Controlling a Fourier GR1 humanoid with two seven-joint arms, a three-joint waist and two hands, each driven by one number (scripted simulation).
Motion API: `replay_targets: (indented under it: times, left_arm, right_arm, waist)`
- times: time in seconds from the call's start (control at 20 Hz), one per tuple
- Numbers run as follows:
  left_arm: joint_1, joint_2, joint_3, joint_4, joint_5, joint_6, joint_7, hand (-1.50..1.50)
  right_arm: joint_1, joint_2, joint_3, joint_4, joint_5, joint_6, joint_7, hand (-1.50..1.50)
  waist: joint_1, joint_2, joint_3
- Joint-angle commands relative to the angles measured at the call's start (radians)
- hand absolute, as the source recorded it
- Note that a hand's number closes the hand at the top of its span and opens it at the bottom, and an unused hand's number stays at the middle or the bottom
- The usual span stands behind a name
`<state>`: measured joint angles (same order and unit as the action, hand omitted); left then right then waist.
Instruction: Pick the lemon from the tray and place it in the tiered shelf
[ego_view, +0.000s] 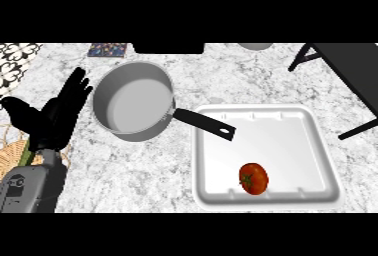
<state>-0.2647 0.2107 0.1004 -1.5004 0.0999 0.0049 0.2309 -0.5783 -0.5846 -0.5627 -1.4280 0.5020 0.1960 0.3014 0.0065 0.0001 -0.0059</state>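
A white tray (317, 150) lies on the marble counter at the lower right. In its near part rests a red round fruit with a green stem, looking like a tomato (253, 178); no lemon shows. The dark tiered shelf (353, 70) stands at the upper right, only its top and legs in view. My left hand (55, 112) rests at the left edge, fingers straight and pointing up, holding nothing. My right hand does not show.
A grey frying pan (133, 102) sits left of the tray, its black handle (203, 121) reaching over the tray's far-left corner. A patterned tile (108, 49) and a dark object (168, 48) lie along the far edge.
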Motion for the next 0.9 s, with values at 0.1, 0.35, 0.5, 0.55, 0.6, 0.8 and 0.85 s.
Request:
replay_targets:
  times: [0.1,0.35,0.5,0.55,0.6,0.8,0.85]
  left_arm:
    - [-0.035,-0.018,-0.022,-0.003,-0.019,0.012,0.035,0.0]
    - [0.007,-0.013,-0.014,-0.053,0.0,-0.005,0.04,0.0]
    - [-0.025,0.005,0.012,0.009,0.017,-0.033,0.004,0.0]
    - [-0.015,-0.014,0.004,0.05,-0.011,-0.007,-0.019,0.0]
    - [-0.025,-0.007,0.022,0.064,0.008,-0.019,-0.028,0.0]
    - [-0.032,-0.005,0.01,0.023,0.014,-0.026,0.001,0.0]
    - [-0.044,0.006,0.028,0.047,0.019,-0.028,-0.003,0.0]
  right_arm:
    - [0.034,-0.034,-0.013,0.149,-0.003,-0.057,-0.124,1.5]
    - [0.053,-0.098,-0.059,0.272,-0.043,-0.049,-0.251,1.5]
    - [-0.001,-0.1,-0.025,0.31,-0.019,-0.077,-0.216,1.5]
    - [0.046,-0.097,-0.064,0.313,-0.047,-0.083,-0.273,1.5]
    - [-0.023,-0.152,-0.044,0.366,-0.036,-0.061,-0.258,1.5]
    - [-0.023,-0.154,-0.089,0.444,0.029,-0.211,-0.21,-1.5]
    - [-0.013,-0.124,-0.09,0.442,0.018,-0.245,-0.254,-1.5]
  waist:
    - [-0.005,0.002,0.006]
    - [0.001,0.002,0.007]
    - [0.004,0.005,0.006]
    - [-0.006,0.005,0.007]
    - [0.003,0.007,0.006]
    - [0.016,0.011,0.008]
    - [0.009,0.009,0.007]
